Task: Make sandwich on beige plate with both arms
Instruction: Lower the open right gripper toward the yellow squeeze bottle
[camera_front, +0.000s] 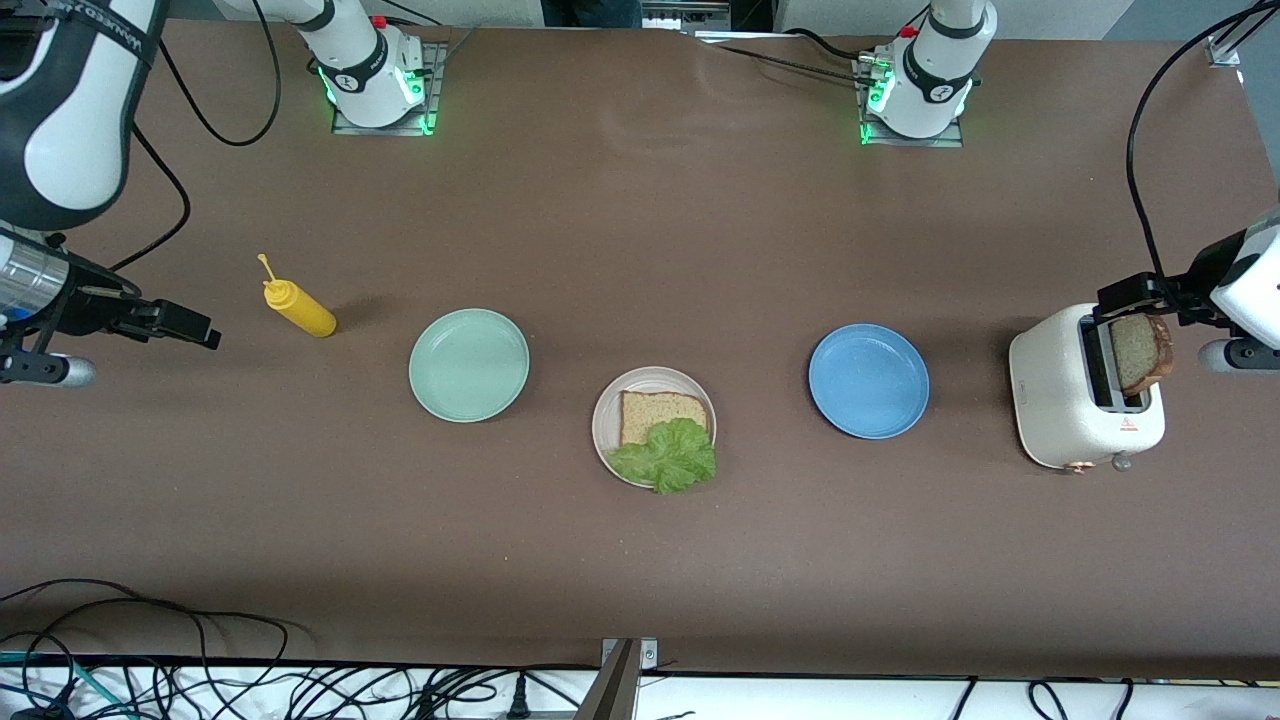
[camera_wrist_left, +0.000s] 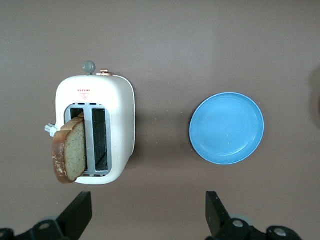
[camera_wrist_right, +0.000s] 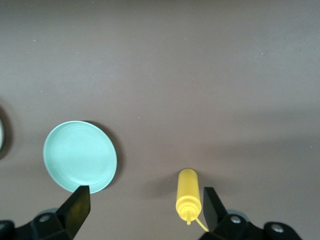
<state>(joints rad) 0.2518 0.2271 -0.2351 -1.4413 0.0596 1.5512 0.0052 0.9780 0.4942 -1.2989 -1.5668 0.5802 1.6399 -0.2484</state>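
The beige plate (camera_front: 605, 418) sits mid-table, holding one brown bread slice (camera_front: 660, 410) with a ruffled lettuce leaf (camera_front: 668, 457) over its nearer edge. A second bread slice (camera_front: 1138, 352) (camera_wrist_left: 70, 150) sticks up out of the white toaster (camera_front: 1060, 405) (camera_wrist_left: 120, 120) at the left arm's end. My left gripper (camera_front: 1140, 298) (camera_wrist_left: 148, 215) hangs open in the air over the toaster, with nothing between its fingers (camera_wrist_left: 80, 212). At the right arm's end my right gripper (camera_front: 190, 328) (camera_wrist_right: 144, 210) is open and empty, raised over the table beside the mustard bottle.
A yellow mustard bottle (camera_front: 300, 308) (camera_wrist_right: 188, 196) lies toward the right arm's end. Beside the beige plate are a mint green plate (camera_front: 469, 364) (camera_wrist_right: 80, 156) on the right arm's side and a blue plate (camera_front: 868, 380) (camera_wrist_left: 226, 128) on the left arm's side. Cables run along the table's near edge.
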